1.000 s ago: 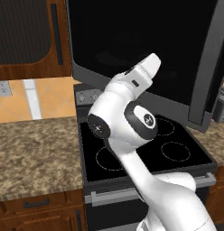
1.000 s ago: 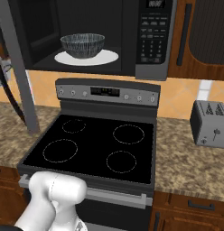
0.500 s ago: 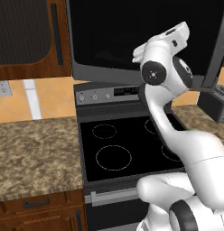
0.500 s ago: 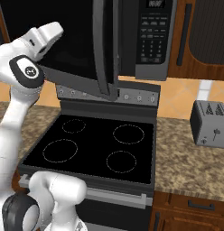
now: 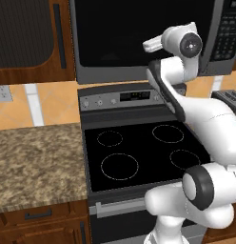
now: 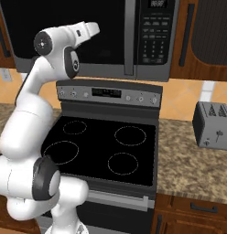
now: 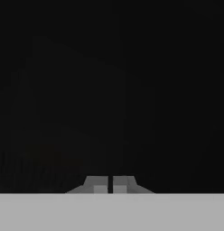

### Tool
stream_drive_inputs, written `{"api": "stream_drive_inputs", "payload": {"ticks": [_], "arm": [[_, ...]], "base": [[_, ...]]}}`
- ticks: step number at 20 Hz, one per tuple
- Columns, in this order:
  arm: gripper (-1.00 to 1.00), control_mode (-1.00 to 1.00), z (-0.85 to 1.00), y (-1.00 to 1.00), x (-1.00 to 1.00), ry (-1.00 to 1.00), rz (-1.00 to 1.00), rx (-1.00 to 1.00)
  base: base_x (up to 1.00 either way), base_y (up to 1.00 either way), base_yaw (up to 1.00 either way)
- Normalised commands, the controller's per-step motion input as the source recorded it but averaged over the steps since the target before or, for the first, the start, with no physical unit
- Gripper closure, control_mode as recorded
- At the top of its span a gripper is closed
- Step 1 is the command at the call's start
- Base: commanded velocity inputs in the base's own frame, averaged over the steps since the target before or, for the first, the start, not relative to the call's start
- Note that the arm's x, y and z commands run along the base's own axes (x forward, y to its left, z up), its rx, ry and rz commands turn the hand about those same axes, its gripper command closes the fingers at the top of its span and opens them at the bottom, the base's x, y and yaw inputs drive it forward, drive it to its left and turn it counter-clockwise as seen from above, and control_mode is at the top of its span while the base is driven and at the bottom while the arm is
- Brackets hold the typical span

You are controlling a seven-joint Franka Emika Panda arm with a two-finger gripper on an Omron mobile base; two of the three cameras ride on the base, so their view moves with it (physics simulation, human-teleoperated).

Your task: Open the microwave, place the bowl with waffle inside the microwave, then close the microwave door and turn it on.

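Large dark grey over-range microwave (image 6: 88, 32) w/ black glass front sits above the black-topped stove (image 6: 106, 148). The wide grey-framed microwave door (image 5: 139, 38) is flush w/ the front, i.e. shut; its slim vertical grey handle (image 6: 129, 36) stands just left of the keypad panel (image 6: 154, 34) on the right side. Nothing can be made out through the dark glass, so where the bowl and waffle are can't be told.

White arm w/ dark joints rises from near the stove's front and reaches up to the door. The two-finger gripper (image 7: 110, 184) is at the glass, pressed close or touching – can't tell which. In the hand view the two small light grey fingertips (image 7: 99, 185) stand nearly together w/ just a thin slit between: a narrow hand, holding nothing. In the right base view the hand's white end (image 6: 88, 30) is just right of the centre of the door glass; in the left base view it is (image 5: 155, 44) right of the glass centre.

Stove has four ring burners and a grey control strip (image 6: 108, 93) at its back. Speckled brown stone counter (image 5: 39, 164) lies left of the stove; a silver toaster (image 6: 212, 125) stands on the counter to the right. Brown wooden cabinets (image 5: 32, 40) flank the microwave.
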Motion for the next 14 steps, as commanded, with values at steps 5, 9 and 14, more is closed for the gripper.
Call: {"api": "stream_drive_inputs", "payload": {"ticks": [5,9,14], "arm": [[1.0,-1.0,0.07,0.0,0.98,0.11,0.2,0.19],[1.0,-1.0,-0.13,0.0,0.98,0.05,0.2,0.08],[1.0,-1.0,0.11,0.02,0.45,0.05,0.06,0.04]], "base": [[0.0,0.0,0.0],[0.0,0.0,0.0],[0.0,0.0,0.0]]}}
